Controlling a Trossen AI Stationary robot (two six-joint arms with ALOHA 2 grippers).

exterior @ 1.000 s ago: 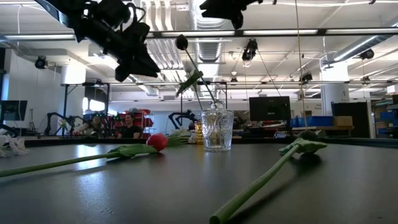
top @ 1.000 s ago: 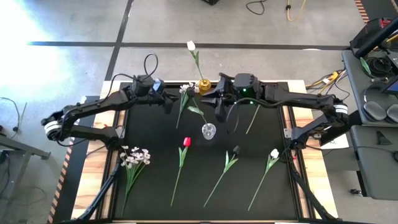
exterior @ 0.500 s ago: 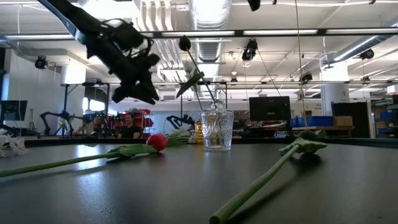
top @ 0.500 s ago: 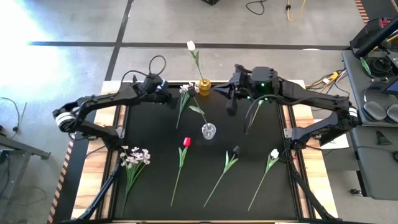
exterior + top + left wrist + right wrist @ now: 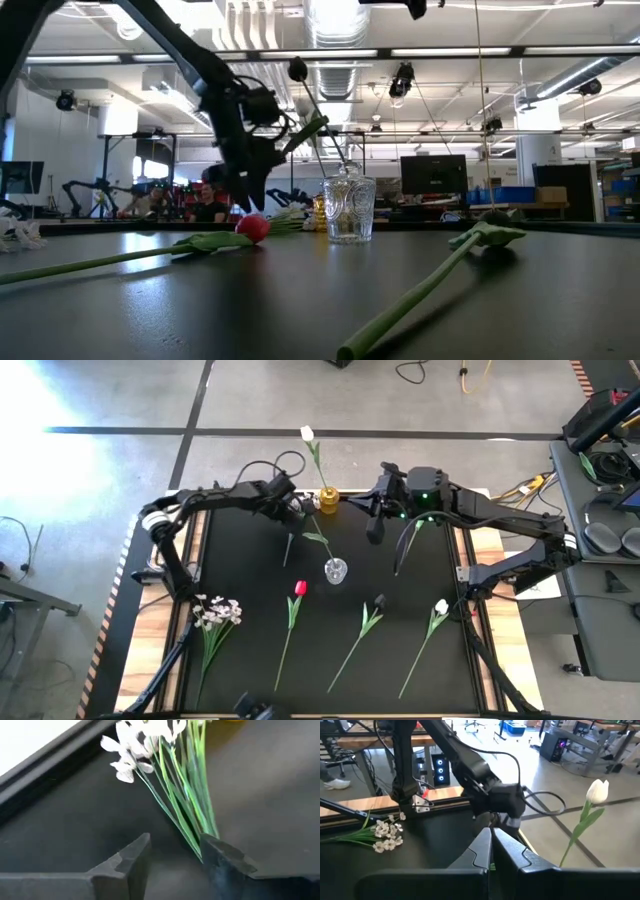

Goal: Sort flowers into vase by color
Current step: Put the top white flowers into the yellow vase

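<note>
White-blossomed spray [image 5: 150,740] lying at the far edge of the black tabletop [image 5: 250,660], its stems below the parted jaws of the left gripper [image 5: 172,851]. Right gripper [image 5: 491,851], jaws closed and empty, hovers near the gold vase [image 5: 328,499] holding a white tulip [image 5: 307,433].

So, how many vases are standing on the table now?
2. A clear glass vase near the black mat's middle; a small gold vase at its edge, holding a white tulip. None seems hidden.
</note>
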